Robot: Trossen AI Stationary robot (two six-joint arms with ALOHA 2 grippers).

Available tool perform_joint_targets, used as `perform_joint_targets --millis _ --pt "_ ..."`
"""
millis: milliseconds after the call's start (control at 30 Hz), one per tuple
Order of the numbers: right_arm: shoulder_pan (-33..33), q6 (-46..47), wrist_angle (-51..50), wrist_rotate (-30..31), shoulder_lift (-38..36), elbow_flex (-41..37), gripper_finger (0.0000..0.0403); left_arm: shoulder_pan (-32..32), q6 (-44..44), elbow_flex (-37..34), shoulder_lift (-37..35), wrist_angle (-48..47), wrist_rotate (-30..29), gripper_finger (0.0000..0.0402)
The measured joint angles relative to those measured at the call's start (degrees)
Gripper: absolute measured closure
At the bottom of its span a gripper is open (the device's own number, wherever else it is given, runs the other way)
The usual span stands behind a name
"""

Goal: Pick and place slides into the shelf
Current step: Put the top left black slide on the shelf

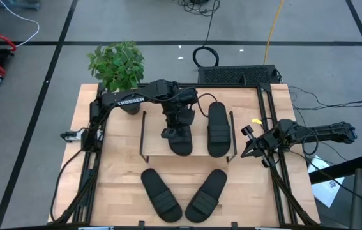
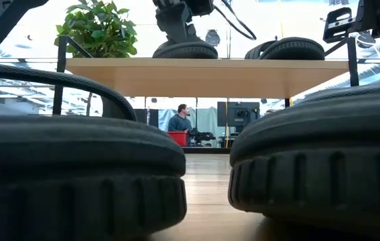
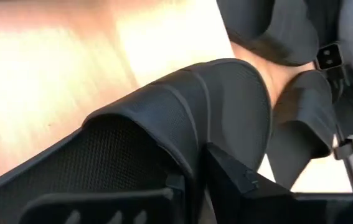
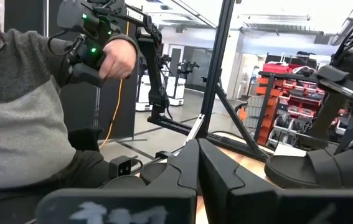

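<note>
- The tabletop (image 1: 113, 176) carries the shelf (image 1: 155, 137) at its middle, with a potted plant (image 1: 117, 67) at the far left corner
- The shelf's top board holds two slides side by side: one (image 1: 181, 142) to the left, under the left arm, and one (image 1: 218, 131) to its right
- Two more slides (image 1: 160, 193) (image 1: 207, 195) lie on the tabletop near the shelf, toes angled together
- The left claw (image 1: 170, 132) sits on the left shelf slide, fingers narrow about its strap
- The right claw (image 1: 252, 148) hangs right of the shelf, fingers pressed together, holding nothing
- A person (image 4: 27, 124) sits beyond the tabletop
</note>
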Motion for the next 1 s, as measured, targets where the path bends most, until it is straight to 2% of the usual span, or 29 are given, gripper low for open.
perform_joint_targets --millis 167,233,633,800,1000 --pt "0.0 0.0 0.0 0.0 0.0 0.0 0.0403 -0.9 -2.2 0.0 0.0 0.2 -5.7 0.0320" --pt "0.0 0.0 0.0 0.0 0.0 0.0 0.0403 -1.2 -3.1 0.0 -0.1 0.3 -6.1 0.0299" --pt "0.0 0.0 0.0 0.0 0.0 0.0 0.0403 -4.0 -5.5 0.0 -0.1 0.4 -14.4 0.0148" --pt "0.0 0.0 -0.3 0.0 0.0 0.0 0.0403 -5.3 -3.8 0.0 -1.0 0.4 -18.6 0.0118" --pt "0.0 -0.2 -0.4 0.0 0.0 0.0 0.0403 -5.8 -3.9 0.0 -2.3 0.6 -22.9 0.0102"
